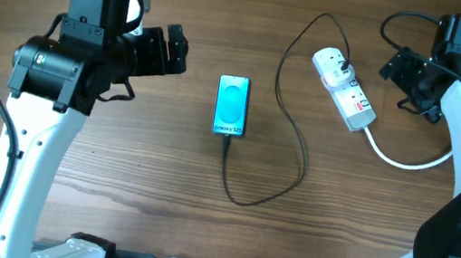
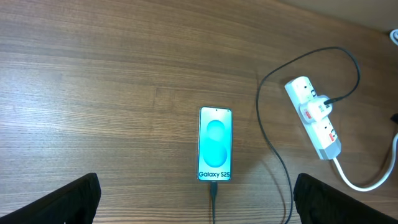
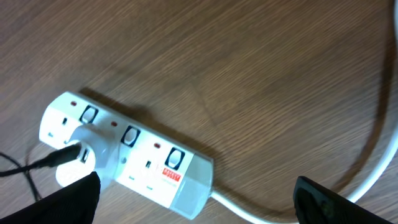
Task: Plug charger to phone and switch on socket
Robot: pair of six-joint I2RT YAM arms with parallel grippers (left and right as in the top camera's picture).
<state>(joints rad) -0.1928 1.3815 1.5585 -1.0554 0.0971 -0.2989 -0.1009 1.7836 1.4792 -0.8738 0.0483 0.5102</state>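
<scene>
From my seat the phone (image 1: 231, 104) lies flat at the middle of the table (image 1: 112, 185), screen lit cyan, its long axis running away from the robot's base. The charger (image 1: 243, 203) meets its near short edge, and I judge the connector is seated there, though the joint is too small to be sure. From that edge the thin black cable loops right and climbs to a plug sitting in the socket (image 1: 343, 89). That leaves the switch, which is the right arm's job. The right gripper (image 1: 398, 79) hangs just beside the strip on its outer side, while the left gripper (image 1: 176, 50) is well apart from it, on the far side of the phone. The strip's long axis runs diagonally. Its cordless end lies toward the table's centre and far edge, and its thick white cord (image 1: 400, 159) leaves the end nearer the robot. In the right wrist view the strip slants clearly across the line from one fingertip to the other. Both right fingers are spread wide with nothing in them, and the left jaws are equally wide and empty to the left of the phone. Of the strip's outlets, only the middle one holds anything. Three rockers sit along one side, and I cannot tell whether any is on. I would press the one nearest the plug.
</scene>
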